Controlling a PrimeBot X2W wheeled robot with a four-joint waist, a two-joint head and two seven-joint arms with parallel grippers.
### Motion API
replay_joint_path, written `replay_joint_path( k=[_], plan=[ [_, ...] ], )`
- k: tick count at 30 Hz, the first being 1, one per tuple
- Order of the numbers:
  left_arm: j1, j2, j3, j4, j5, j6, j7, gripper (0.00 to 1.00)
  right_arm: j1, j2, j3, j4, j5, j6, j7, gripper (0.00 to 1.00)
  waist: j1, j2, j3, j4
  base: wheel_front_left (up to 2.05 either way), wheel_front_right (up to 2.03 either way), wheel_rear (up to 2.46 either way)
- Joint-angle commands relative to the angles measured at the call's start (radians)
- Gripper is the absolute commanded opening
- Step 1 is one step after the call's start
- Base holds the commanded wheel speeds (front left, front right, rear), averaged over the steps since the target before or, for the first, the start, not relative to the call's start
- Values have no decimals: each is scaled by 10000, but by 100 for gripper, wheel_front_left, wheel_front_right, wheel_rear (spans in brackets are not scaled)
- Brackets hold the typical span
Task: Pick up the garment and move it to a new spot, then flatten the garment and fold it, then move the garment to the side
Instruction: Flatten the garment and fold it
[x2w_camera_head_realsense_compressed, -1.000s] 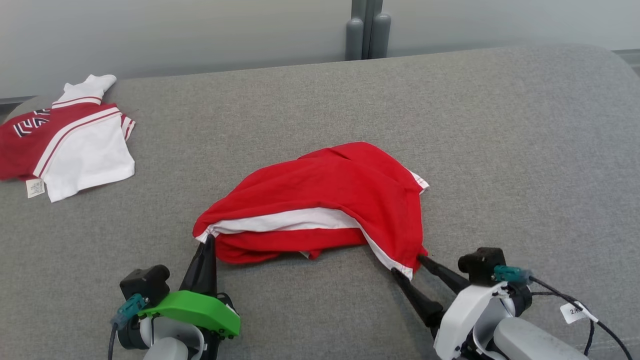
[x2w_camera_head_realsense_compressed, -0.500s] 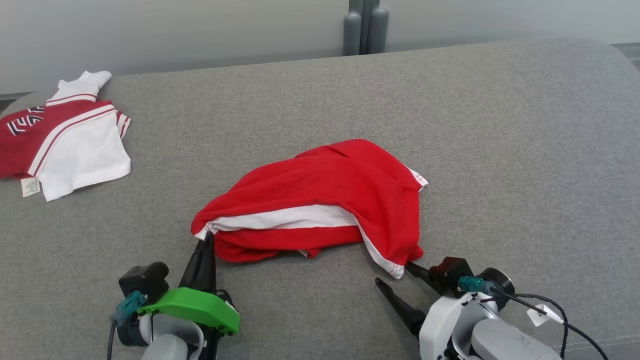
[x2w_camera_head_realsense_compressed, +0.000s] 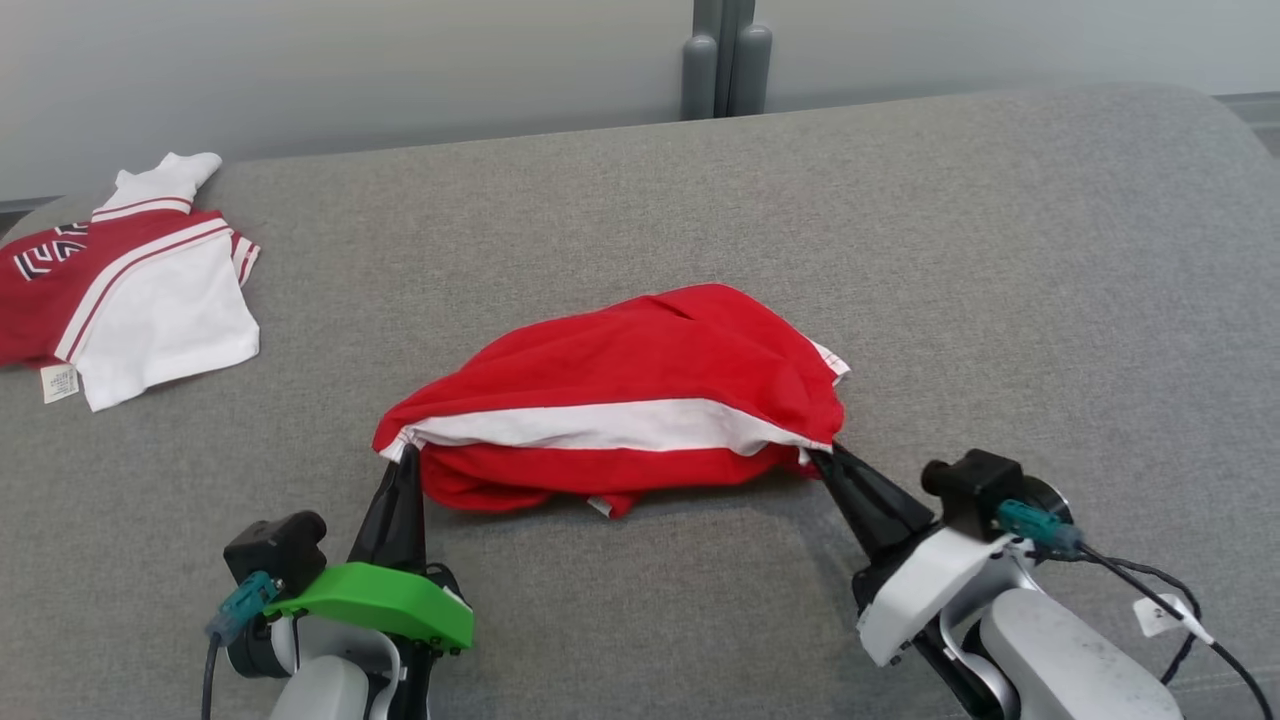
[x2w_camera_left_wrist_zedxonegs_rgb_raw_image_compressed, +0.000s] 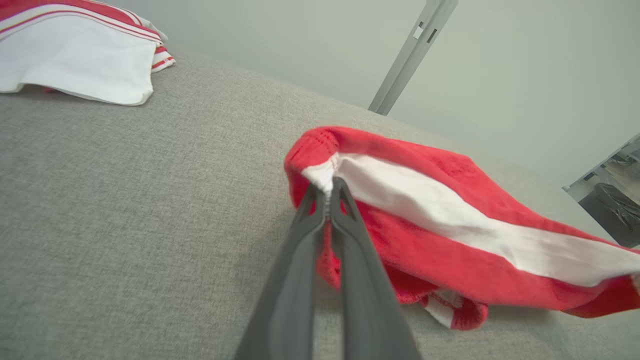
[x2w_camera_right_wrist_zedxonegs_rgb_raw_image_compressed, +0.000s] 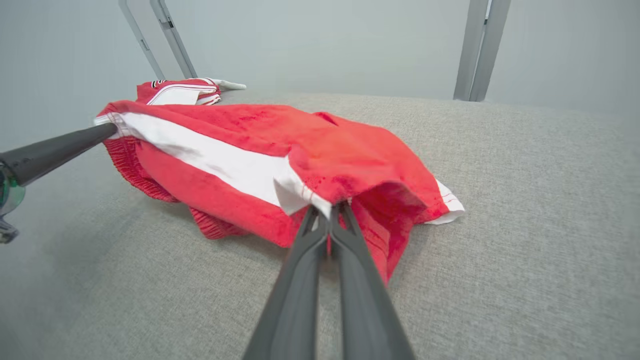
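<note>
The garment (x2w_camera_head_realsense_compressed: 640, 370) is red with a white stripe along its front edge and lies bunched in the middle of the grey surface. My left gripper (x2w_camera_head_realsense_compressed: 405, 462) is shut on the garment's left corner, at the end of the white stripe (x2w_camera_left_wrist_zedxonegs_rgb_raw_image_compressed: 330, 182). My right gripper (x2w_camera_head_realsense_compressed: 825, 458) is shut on the garment's right corner (x2w_camera_right_wrist_zedxonegs_rgb_raw_image_compressed: 327, 205). The white stripe (x2w_camera_head_realsense_compressed: 600, 425) stretches nearly straight between the two grips. In the right wrist view the garment (x2w_camera_right_wrist_zedxonegs_rgb_raw_image_compressed: 280, 145) hangs slightly off the surface and the left gripper's fingers (x2w_camera_right_wrist_zedxonegs_rgb_raw_image_compressed: 60, 147) hold its far corner.
A second red and white garment (x2w_camera_head_realsense_compressed: 140, 290) lies flat at the far left of the grey padded surface (x2w_camera_head_realsense_compressed: 1000, 300). A pale wall with a grey post (x2w_camera_head_realsense_compressed: 725, 60) stands behind the surface's back edge. Open surface lies to the right of the red garment.
My right gripper was open beside the garment's right corner; it has moved in and up and shut on that corner. The white stripe has pulled straight. The left gripper has kept its grip.
</note>
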Motion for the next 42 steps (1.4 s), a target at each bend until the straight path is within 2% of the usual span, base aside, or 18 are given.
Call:
replay_joint_path(
  k=[1, 4, 12, 18, 23, 27, 30, 33, 37, 42],
  plan=[
    [-34, 30, 84, -193, -86, -19, -7, 0, 368, -149, -442, -581, 64, 1, -24, 0, 0, 0, -91, -116, 0, 0, 0],
    [-51, 29, 96, -621, -62, -70, -5, 0, 873, -368, -1117, -1602, 417, 1, -25, 0, 0, 0, -242, -263, 0, 0, 0],
    [-8, 29, 73, -1810, -183, -174, -5, 0, 1453, -908, -1896, -3259, 1109, 2, 83, 0, 0, 0, -631, -507, 0, 0, 0],
    [-182, 53, -110, -3016, -17, -259, -7, 0, 1760, -1287, -2821, -4933, 1221, 1, 512, 0, 0, 0, -962, -639, 0, 0, 0],
    [-1086, 455, -422, -4032, 26, -298, 412, 0, 1416, -1395, -3749, -6378, 1061, 1, 1276, 0, 0, 0, -1123, -686, 0, 0, 0],
    [-2156, 828, -485, -4394, 31, -320, 1032, 0, 913, -1237, -4293, -6876, 880, 1, 1777, 0, 0, 0, -1084, -696, 0, 0, 0],
    [-3056, 991, -504, -4067, -270, -337, 1654, 0, 308, -1076, -4479, -6792, 922, 2, 2062, 0, 0, 0, -936, -759, 0, 0, 0],
    [-4032, 1144, -485, -3236, -682, -346, 2306, 0, -572, -881, -4341, -6093, 1068, 2, 2277, 0, 0, 0, -644, -931, 0, 0, 0],
    [-5585, 1363, -450, -1684, -940, -347, 2992, 0, -2277, -575, -3902, -4454, 1247, 1, 2319, 0, 0, 0, -32, -1292, 0, 0, 0],
    [-7735, 1841, -490, 144, -502, -345, 3097, 0, -4937, 139, -3316, -1970, 1162, 2, 1515, 0, 0, 0, 745, -2006, 0, 0, 0]
  ],
)
